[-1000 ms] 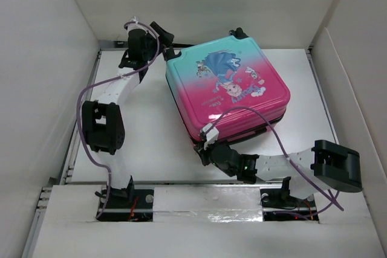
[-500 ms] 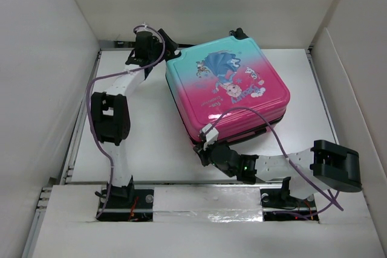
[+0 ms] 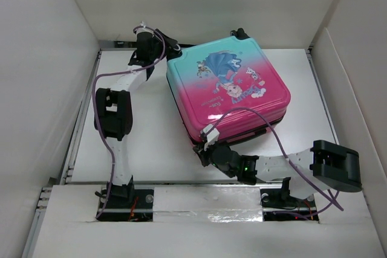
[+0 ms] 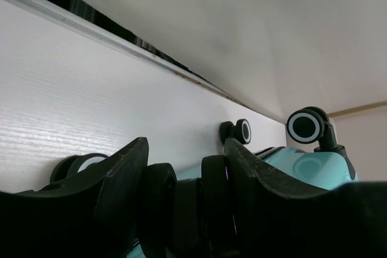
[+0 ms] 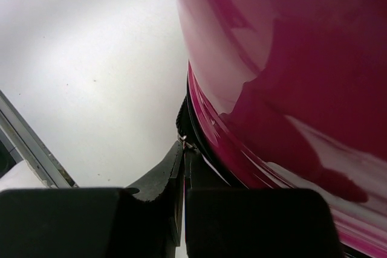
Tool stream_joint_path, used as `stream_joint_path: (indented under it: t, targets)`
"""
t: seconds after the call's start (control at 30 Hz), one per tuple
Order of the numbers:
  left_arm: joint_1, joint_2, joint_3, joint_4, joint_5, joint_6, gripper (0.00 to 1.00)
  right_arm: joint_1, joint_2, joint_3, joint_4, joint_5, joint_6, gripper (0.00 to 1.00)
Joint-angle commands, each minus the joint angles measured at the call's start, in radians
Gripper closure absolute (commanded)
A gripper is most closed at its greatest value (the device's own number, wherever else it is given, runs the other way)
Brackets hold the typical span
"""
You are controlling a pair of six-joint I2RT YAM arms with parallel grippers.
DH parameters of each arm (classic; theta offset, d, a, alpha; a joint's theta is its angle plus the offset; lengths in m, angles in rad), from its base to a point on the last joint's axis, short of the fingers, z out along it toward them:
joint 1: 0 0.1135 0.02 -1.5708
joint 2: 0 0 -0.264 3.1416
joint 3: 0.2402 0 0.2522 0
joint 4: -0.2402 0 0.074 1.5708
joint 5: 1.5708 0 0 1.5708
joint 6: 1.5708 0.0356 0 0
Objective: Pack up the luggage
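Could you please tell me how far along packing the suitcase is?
Done: the suitcase lies shut, lid down. In hand: the right gripper is closed on the zipper pull at the near pink corner; the left gripper straddles a wheel at the far corner. Remaining: whether it is zipped all round is not visible.

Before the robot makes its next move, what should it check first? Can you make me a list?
1. The luggage is closed and lies flat on the table: ok.
2. The right gripper is shut at the near pink corner, right by the zipper trim: ok.
3. The right gripper really pinches something there: cannot tell.
4. The left gripper sits around a wheel at the far teal corner: ok.
5. The left gripper is tight on that wheel: cannot tell.
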Motion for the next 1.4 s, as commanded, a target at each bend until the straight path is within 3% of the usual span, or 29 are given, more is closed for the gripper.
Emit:
stream_joint_path:
  t: [0.0, 0.03, 0.07, 0.13, 0.4, 0.53, 0.67, 0.77, 0.9, 0.97, 1.03, 1.13, 1.37]
  targets:
    - [-0.030, -0.012, -0.026, 0.121, 0.059, -0.040, 0.79, 0.050, -0.005, -0.019, -0.019, -0.102, 0.050, 1.00]
    - [-0.030, -0.016, -0.040, 0.146, 0.059, -0.040, 0.93, 0.041, -0.009, -0.019, -0.028, -0.101, 0.049, 1.00]
    - [-0.030, -0.035, -0.079, 0.161, 0.061, -0.040, 1.00, 0.031, -0.014, -0.022, -0.031, -0.101, 0.049, 1.00]
    - [-0.021, -0.065, -0.144, 0.196, 0.055, -0.038, 1.00, 0.002, -0.043, -0.031, -0.031, -0.104, 0.047, 1.00]
    - [0.019, -0.335, -0.748, 0.575, 0.028, -0.109, 1.00, -0.170, -0.236, -0.088, -0.056, -0.171, -0.016, 1.00]
    - [0.004, -0.446, -0.998, 0.768, 0.039, -0.150, 1.00, -0.275, -0.373, -0.056, -0.240, -0.153, -0.080, 1.00]
    - [-0.042, -0.609, -1.196, 0.792, 0.012, -0.138, 1.00, -0.361, -0.544, -0.083, -0.314, -0.208, -0.074, 1.00]
    - [-0.088, -0.718, -1.289, 0.793, 0.005, -0.146, 1.00, -0.316, -0.546, -0.135, -0.268, -0.249, -0.022, 1.00]
    - [-0.138, -0.841, -1.348, 0.744, -0.008, -0.146, 1.00, -0.125, -0.350, -0.151, -0.095, -0.217, 0.078, 1.00]
    - [-0.161, -0.898, -1.362, 0.707, -0.005, -0.146, 1.00, -0.041, -0.197, -0.111, -0.058, -0.132, 0.111, 1.00]
    - [-0.202, -0.934, -1.374, 0.691, -0.011, -0.149, 1.00, -0.029, -0.126, -0.060, -0.033, -0.098, 0.096, 1.00]
    - [-0.277, -0.992, -1.382, 0.631, -0.033, -0.141, 1.00, -0.042, -0.150, -0.008, -0.079, 0.000, 0.024, 1.00]
    - [-0.277, -1.113, -1.364, 0.514, -0.086, -0.098, 1.00, -0.051, -0.362, 0.059, -0.201, 0.087, -0.142, 1.00]
